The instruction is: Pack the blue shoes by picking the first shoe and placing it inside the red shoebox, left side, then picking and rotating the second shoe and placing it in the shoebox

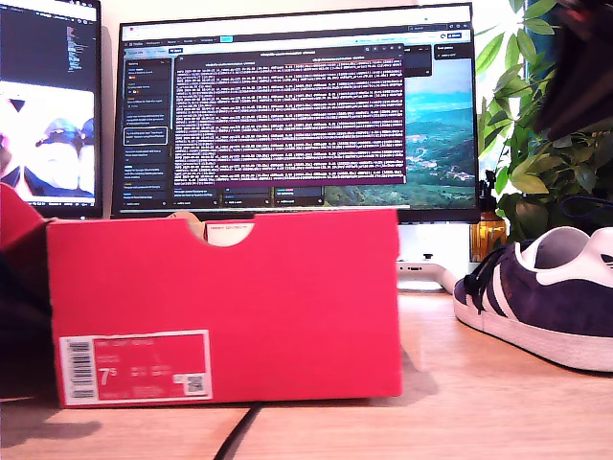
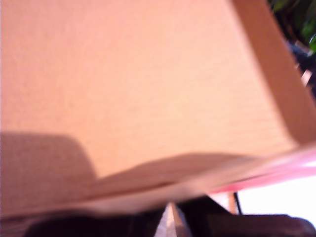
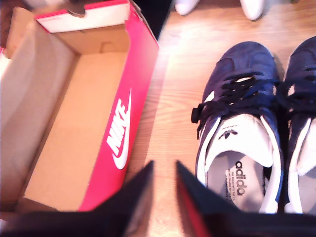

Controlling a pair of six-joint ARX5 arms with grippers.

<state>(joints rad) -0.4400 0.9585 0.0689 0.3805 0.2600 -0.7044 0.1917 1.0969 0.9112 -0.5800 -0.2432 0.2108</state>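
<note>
Two monitors (image 1: 297, 105) fill the back of the exterior view, with a leafy plant (image 1: 536, 144) at that view's right. The wooden table (image 1: 479, 402) carries the red shoebox (image 1: 230, 307), which stands open and toward the exterior view's left; a half-round notch is cut in its top edge and a white barcode label (image 1: 134, 369) marked 7.5 is stuck low on its near wall. In the second wrist view the box is seen from above – bare brown cardboard inside, nothing in it, a white Nike logo (image 3: 120, 131) on its long red side. The blue shoes (image 3: 242, 133) are set side by side on the table just beside the box, toes pointing away from the camera, laces tied; only one is seen in the exterior view, at its right edge. My second gripper (image 3: 164, 197) is held above the bare table between box and shoes – jaws slightly parted, nothing gripped. The first wrist view is filled with blurred cardboard; my first gripper's state cannot be told
</note>
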